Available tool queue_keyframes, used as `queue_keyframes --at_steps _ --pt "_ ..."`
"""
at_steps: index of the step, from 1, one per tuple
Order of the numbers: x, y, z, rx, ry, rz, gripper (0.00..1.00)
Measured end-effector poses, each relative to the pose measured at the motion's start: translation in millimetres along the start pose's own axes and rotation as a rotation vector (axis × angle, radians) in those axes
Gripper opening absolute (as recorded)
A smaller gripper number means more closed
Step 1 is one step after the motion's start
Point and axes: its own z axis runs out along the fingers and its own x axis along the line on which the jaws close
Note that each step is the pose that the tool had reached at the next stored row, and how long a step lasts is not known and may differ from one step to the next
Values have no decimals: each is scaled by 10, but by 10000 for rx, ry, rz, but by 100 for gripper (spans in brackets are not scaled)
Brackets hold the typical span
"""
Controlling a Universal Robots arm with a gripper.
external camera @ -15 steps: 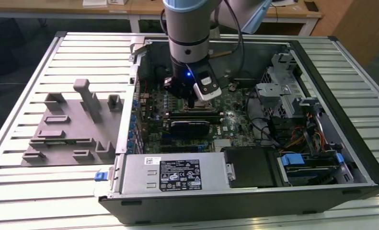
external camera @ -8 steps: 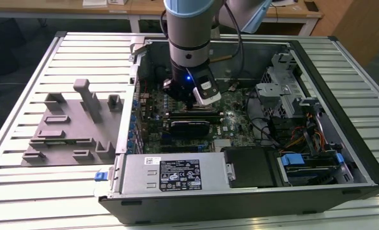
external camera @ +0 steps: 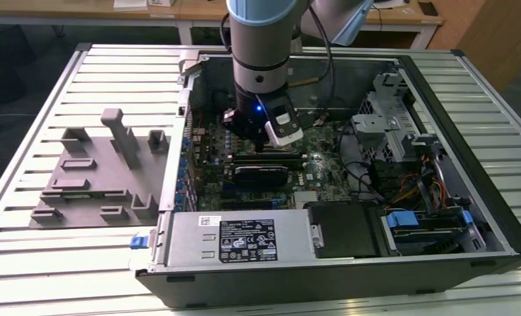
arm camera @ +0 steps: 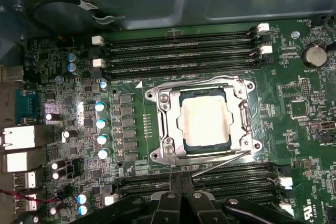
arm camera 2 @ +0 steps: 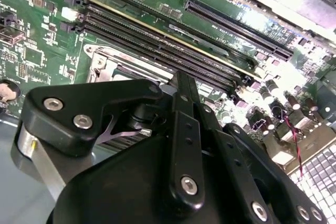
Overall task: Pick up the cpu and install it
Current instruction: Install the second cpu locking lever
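Slatted metal table (external camera: 31, 105) holds computer case (external camera: 471, 164).

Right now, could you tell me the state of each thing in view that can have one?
cpu: lying flat inside the socket, silvery top up, nothing gripping it.
socket frame: around the cpu, metal plate over the chip's edges.
tool: above the motherboard beside the socket, holding nothing.
memory slots: one module seated in them, the other slots empty.
computer case: lying on its side, side panel off.
grey fixture tray: on the table, outside the case.
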Motion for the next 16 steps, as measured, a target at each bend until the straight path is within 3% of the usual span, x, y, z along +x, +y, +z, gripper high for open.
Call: queue_keyframes --at_steps 10,16 --pt "13 -18 42 -91 93 -896 11" --pt "18 -26 48 -96 106 -1015 11"
